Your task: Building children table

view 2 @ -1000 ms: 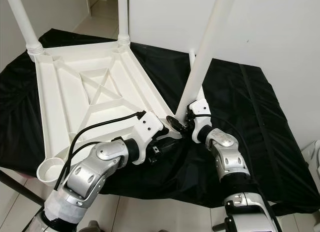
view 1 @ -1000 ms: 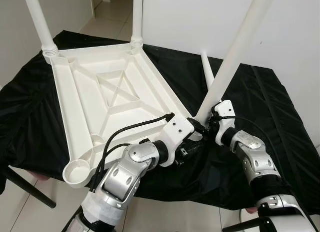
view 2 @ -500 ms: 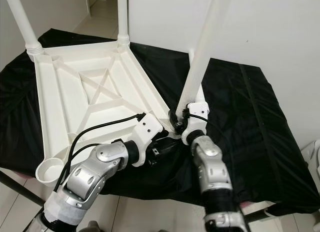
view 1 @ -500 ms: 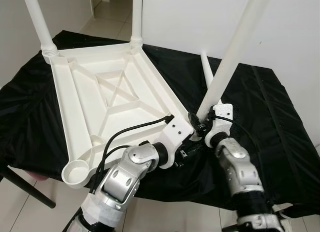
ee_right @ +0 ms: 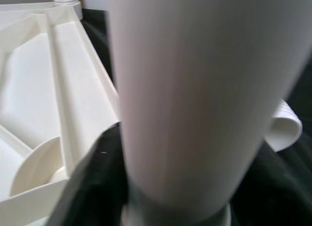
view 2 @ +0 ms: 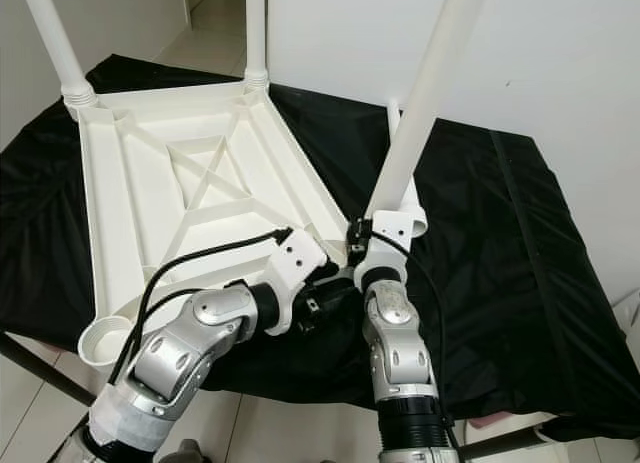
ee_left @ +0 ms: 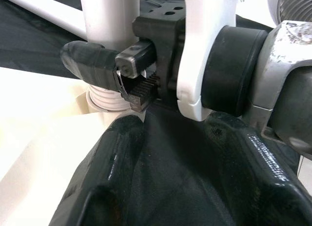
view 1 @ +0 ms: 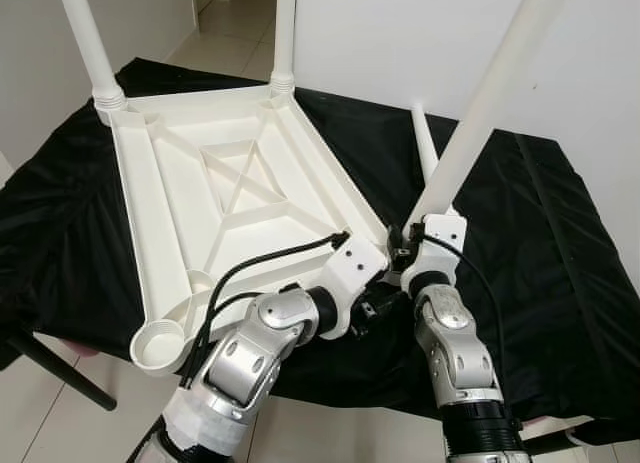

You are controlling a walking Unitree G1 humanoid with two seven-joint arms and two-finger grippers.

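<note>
on the bench draped in black cloth (view 1: 560, 233) lies the upside-down white plastic children's tabletop (view 1: 215, 198), ribbed underside up. two white plastic legs stand in its far corners, far-left leg (view 1: 88, 43) and far-right leg (view 1: 284, 33). near-left round corner socket (view 1: 160, 345) is empty. at the near-right corner a third long white plastic leg (view 1: 480, 103) stands tilted, its threaded base at that socket. right pincer (view 1: 405, 255) closed around this leg's lower end. left pincer (ee_left: 170, 153) sits just beside the same corner, fingers apart, gripping nothing. fourth white leg (view 1: 424, 148) lies on the cloth behind.
</note>
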